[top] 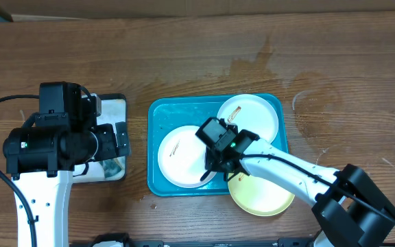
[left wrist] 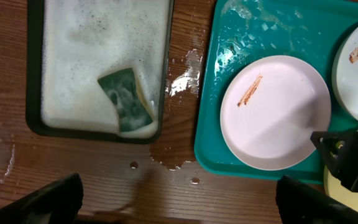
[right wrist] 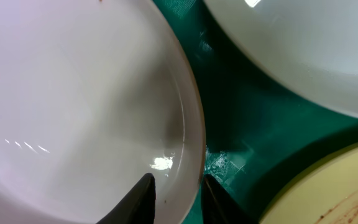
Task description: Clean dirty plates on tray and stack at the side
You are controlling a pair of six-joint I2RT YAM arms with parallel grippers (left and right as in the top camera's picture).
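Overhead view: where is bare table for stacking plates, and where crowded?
Free: table beyond the tray and right of it. Crowded: the tray, with two white plates and the right gripper; a yellow plate overlaps its near-right corner.

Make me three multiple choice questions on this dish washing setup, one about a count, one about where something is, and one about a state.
1. How many plates are on or overlapping the turquoise tray? A two, B three, C four.
2. Where is the sponge? A on a plate, B on the turquoise tray, C in the black-rimmed tray.
3. The left gripper is: A open and empty, B shut on the sponge, C shut on a plate.
Answers: 1 B, two white and one pale yellow show from overhead; 2 C, it lies in the foam there; 3 A, its fingers stand wide apart with nothing held.
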